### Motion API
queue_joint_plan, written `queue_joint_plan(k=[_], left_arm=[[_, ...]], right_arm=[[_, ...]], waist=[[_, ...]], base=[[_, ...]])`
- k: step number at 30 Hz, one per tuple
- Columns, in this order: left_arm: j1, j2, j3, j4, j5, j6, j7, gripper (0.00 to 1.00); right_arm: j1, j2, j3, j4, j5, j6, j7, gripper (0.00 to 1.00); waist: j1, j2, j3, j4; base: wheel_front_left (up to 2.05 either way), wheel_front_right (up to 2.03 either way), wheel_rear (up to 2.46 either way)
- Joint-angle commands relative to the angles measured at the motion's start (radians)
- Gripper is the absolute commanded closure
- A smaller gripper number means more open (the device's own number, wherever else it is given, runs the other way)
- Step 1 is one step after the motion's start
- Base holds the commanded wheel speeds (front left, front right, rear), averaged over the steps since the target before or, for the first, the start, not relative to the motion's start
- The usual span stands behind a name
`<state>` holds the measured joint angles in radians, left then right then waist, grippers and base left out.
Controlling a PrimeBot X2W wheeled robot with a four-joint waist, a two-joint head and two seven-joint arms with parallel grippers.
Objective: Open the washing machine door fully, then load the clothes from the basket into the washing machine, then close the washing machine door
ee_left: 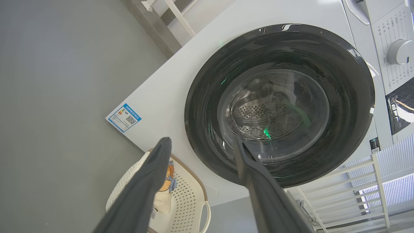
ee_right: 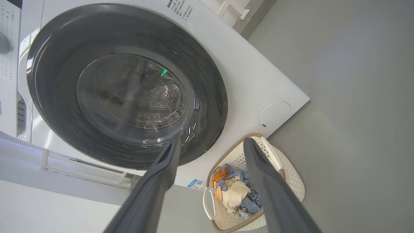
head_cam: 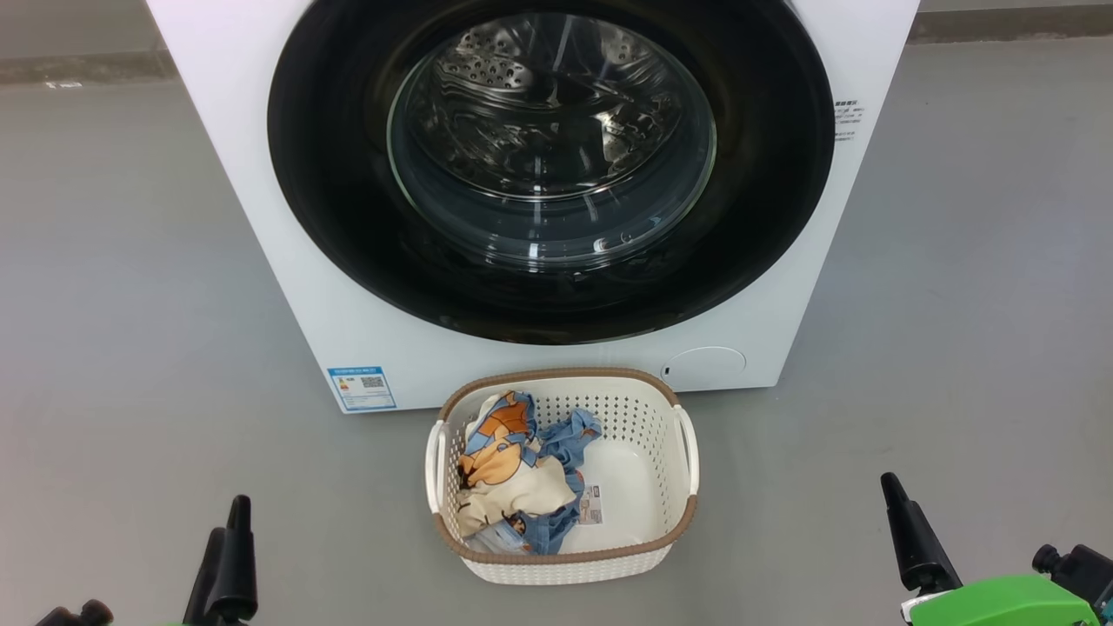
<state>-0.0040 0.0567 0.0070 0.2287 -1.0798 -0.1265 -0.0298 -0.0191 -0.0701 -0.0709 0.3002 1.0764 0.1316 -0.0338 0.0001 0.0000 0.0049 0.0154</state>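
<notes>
The white washing machine (head_cam: 261, 174) stands ahead of me. The washing machine door (head_cam: 765, 217), with its glossy black rim and clear glass bowl, lies flat against the front, and the steel drum shows through the glass. On the floor just before the machine sits the basket (head_cam: 556, 376), with the clothes (head_cam: 509, 469), light blue with orange figures and a cream panel, heaped in its left half. My left gripper (ee_left: 202, 140) is open and empty, low at the left (head_cam: 228, 522). Low at the right, my right gripper (ee_right: 212, 142) is also open and empty (head_cam: 904, 522). Both are short of the basket.
Grey floor spreads to both sides of the machine and basket. A blue sticker (head_cam: 361, 388) and a round service flap (head_cam: 706, 367) mark the machine's lower front. A white slatted frame (ee_left: 355, 181) stands beside the machine, and a control knob (ee_left: 399, 51) sits above the door.
</notes>
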Motion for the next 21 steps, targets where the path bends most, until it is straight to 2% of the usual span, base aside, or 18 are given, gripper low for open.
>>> queue_joint_plan(k=[1, 21], left_arm=[[-0.008, 0.022, 0.012, -0.035, 0.041, -0.002, -0.018, 0.00], [0.006, 0.049, -0.013, -0.075, 0.253, -0.002, -0.073, 0.00]], right_arm=[[-0.007, -0.020, 0.019, -0.032, -0.038, 0.000, -0.014, 0.00], [0.006, -0.035, 0.044, -0.045, -0.240, -0.001, -0.070, 0.00]], waist=[[-0.0001, 0.0000, 0.000, 0.001], [-0.0001, 0.0000, 0.000, 0.009]], base=[[0.00, 0.00, 0.00], [0.00, 0.00, 0.00]])
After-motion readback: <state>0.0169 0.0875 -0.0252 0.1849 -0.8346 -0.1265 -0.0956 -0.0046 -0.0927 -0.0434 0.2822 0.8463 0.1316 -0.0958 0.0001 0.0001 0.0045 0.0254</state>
